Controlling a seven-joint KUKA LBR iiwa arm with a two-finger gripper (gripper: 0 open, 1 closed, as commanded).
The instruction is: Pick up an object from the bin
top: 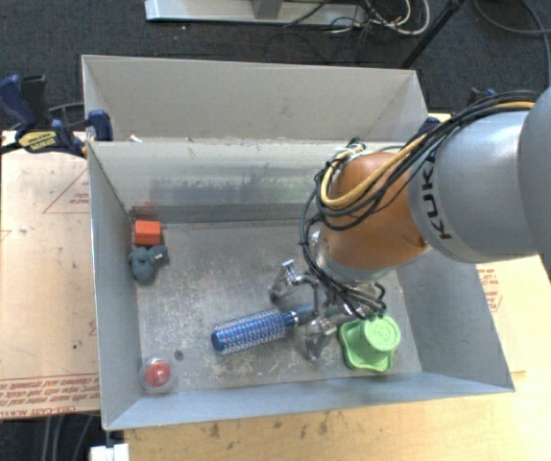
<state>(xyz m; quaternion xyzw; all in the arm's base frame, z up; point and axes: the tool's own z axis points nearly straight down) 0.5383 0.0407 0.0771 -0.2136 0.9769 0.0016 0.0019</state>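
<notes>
Five loose things, one of each kind.
Orange block (pixel 147 231), grey lump (pixel 146 264), blue roller (pixel 251 331), green cap (pixel 371 344), red ball (pixel 157 374).

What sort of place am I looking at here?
Probably a robotics lab: a big robot arm reaches into a grey metal bin of odd trinkets, such as a blue brush, and cables trail over the floor.

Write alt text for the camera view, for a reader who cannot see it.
The robot arm's gripper is low in the grey metal bin, at the right end of a blue bristly roller and beside a green lobed cap. Along the left wall lie an orange block, a grey lump and a small red ball.
</notes>
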